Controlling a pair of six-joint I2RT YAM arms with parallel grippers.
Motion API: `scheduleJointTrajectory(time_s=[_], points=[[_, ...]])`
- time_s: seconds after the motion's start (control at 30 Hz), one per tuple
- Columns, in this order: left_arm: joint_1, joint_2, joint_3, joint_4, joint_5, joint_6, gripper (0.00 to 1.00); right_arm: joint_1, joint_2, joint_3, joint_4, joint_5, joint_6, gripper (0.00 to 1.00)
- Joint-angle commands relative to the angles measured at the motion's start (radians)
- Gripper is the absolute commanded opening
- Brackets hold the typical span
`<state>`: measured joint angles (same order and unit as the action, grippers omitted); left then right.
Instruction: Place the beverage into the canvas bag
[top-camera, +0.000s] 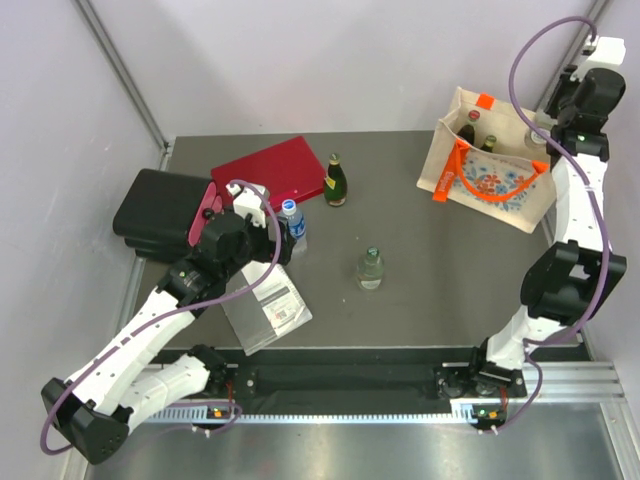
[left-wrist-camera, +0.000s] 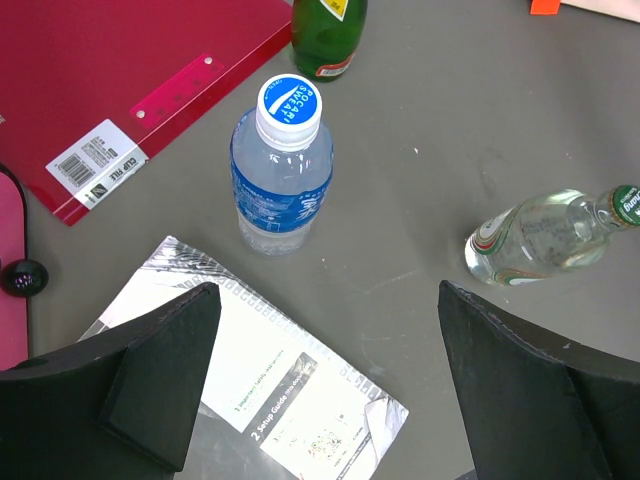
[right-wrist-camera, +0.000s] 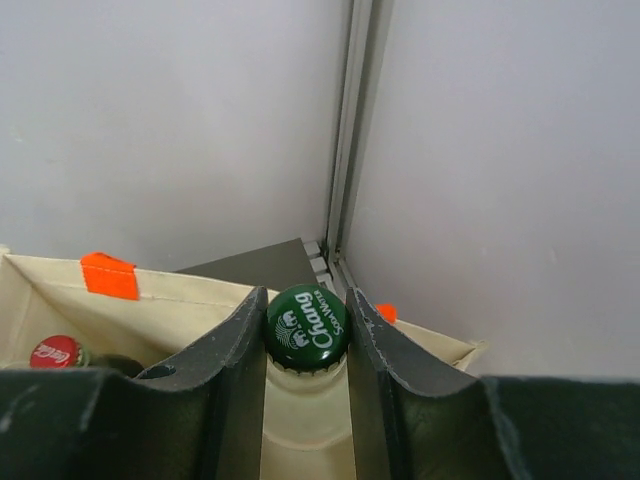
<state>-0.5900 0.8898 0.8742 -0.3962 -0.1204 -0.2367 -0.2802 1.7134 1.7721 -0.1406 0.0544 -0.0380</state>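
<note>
Green-capped Chang bottle (right-wrist-camera: 306, 328) is tilted far over, neck pinched by the right fingers (right-wrist-camera: 240, 350), for lowering into the canvas bag (right-wrist-camera: 180, 300); left fingers (left-wrist-camera: 150, 375) are gaping wide.

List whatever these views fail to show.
- Right wrist: the Chang bottle below its cap, hidden between the fingers of the right gripper. Whether it already is inside the canvas bag is unclear.
- Left wrist: the green bottle, cut off by the top edge.
- Top: the other bottles in the bag, too small to identify.
</note>
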Motion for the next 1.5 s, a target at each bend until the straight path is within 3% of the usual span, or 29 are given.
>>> scheduleJointTrajectory(time_s=[0.0,0.43,0.7,1.47], points=[[-0.002,-0.009,0.003,0.045,0.004,0.002,0.94,-0.027,-0.002,0.012,0.280,-0.031,-0.022,0.00],[-0.002,0.000,0.003,0.045,0.007,0.004,0.94,-0.045,0.049,-0.112,0.409,-0.051,-0.088,0.00],[-0.002,-0.012,0.000,0.053,0.019,-0.001,0.94,-0.047,0.018,-0.256,0.458,-0.051,-0.042,0.00],[-0.004,-0.005,0.003,0.049,0.025,-0.003,0.94,-0.053,0.109,-0.352,0.464,-0.105,0.013,0.00]])
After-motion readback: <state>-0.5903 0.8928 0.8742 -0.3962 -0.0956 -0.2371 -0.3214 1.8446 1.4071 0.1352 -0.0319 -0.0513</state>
